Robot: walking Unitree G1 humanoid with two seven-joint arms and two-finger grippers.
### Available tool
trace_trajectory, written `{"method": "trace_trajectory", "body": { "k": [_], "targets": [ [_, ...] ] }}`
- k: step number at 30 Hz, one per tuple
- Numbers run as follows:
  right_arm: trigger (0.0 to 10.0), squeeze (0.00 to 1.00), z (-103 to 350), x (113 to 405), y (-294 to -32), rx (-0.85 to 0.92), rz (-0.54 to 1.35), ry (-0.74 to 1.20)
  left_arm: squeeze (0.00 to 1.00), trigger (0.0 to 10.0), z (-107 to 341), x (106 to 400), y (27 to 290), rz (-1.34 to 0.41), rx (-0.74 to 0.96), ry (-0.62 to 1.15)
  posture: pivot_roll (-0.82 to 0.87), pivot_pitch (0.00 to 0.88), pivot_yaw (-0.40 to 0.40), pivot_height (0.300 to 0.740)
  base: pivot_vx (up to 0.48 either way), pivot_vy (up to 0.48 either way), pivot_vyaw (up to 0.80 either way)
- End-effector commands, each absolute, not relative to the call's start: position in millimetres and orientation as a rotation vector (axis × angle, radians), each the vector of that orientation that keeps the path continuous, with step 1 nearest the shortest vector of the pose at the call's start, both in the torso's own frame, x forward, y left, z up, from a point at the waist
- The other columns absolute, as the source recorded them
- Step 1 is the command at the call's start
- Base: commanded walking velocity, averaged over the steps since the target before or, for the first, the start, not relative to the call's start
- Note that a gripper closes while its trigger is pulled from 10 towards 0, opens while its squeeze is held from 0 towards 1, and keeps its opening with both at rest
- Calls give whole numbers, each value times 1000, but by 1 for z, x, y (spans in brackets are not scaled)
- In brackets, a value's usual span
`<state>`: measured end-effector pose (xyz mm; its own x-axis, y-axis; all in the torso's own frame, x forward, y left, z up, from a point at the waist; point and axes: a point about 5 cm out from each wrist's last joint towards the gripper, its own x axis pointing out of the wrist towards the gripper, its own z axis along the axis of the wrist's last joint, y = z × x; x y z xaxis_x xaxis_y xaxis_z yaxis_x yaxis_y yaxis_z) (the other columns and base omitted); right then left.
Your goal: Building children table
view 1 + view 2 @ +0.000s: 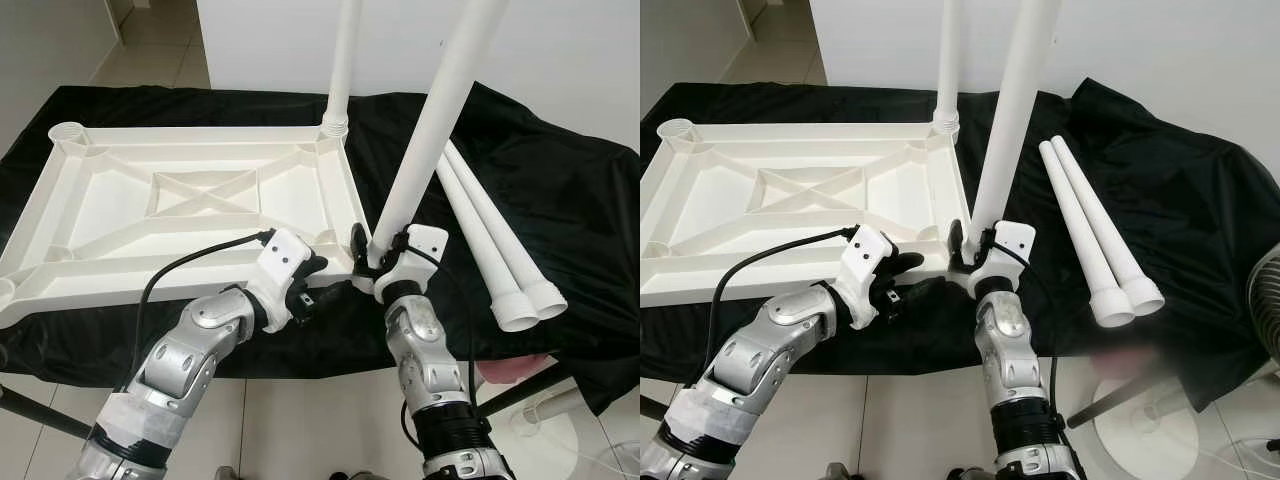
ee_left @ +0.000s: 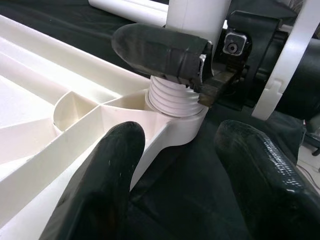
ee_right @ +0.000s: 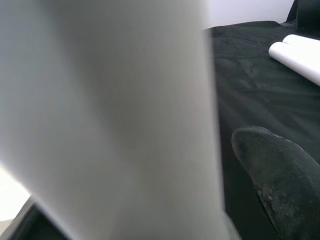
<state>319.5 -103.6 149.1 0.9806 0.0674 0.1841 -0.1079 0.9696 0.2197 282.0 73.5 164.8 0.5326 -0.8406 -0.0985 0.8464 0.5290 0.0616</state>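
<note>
The white table top (image 1: pixel 120 290) lies upside down on a black cloth. One white leg (image 1: pixel 345 60) stands upright in its far right corner socket. At the near right corner my right gripper (image 1: pixel 375 255) is open around a second leg (image 1: pixel 430 130), which leans slightly to the right. Its threaded end (image 2: pixel 172 100) sits in the corner socket (image 2: pixel 175 127), threads still showing. My left gripper (image 1: pixel 328 280) is open just in front of that corner, its fingers (image 2: pixel 100 185) on either side of the rim and touching nothing. In the right wrist view the second leg (image 3: pixel 110 110) is blurred beside one finger (image 3: pixel 275 180).
Two loose legs (image 1: pixel 490 240) lie side by side on the cloth (image 1: pixel 560 190) to the right. A white wall rises behind the table. Tiled floor and a round white stand base (image 1: pixel 1160 420) lie below the front right edge.
</note>
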Motion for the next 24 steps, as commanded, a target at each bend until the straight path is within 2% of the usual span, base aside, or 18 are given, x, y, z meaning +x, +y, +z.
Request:
{"method": "trace_trajectory", "body": {
  "k": [1,2,7,11,19,20,21,22,24],
  "targets": [
    [10000,333,152,319,-108,217,130,-195,0,10000,166,282,72,-1025,114,65,2,75,-31,740,0,0,0],
    [10000,0,152,319,-112,198,154,-203,0,10000,167,282,72,-1027,113,65,1,75,-30,740,0,0,0],
    [10000,0,155,320,-125,152,254,-223,0,10000,166,282,70,-1033,115,70,-5,81,-25,740,0,0,0],
    [10000,0,161,324,-138,40,423,-241,0,10000,168,281,66,-1045,100,71,-9,85,-19,740,0,0,0],
    [9843,0,164,333,-149,-32,551,-215,0,10000,166,276,60,-1073,107,76,-10,85,-20,740,0,0,0],
    [6627,0,165,334,-150,-41,566,-211,0,10000,166,276,59,-1073,108,76,-10,86,-21,740,0,0,0],
    [1765,0,164,336,-151,-48,578,-202,0,10000,166,277,59,-1071,110,74,-10,86,-22,740,0,0,0],
    [0,0,163,337,-152,-52,582,-191,0,10000,166,278,58,-1068,109,73,-10,86,-23,740,0,0,0],
    [0,0,162,339,-153,-55,584,-182,0,10000,167,278,58,-1064,109,71,-9,86,-26,740,0,0,0]
  ]
}}
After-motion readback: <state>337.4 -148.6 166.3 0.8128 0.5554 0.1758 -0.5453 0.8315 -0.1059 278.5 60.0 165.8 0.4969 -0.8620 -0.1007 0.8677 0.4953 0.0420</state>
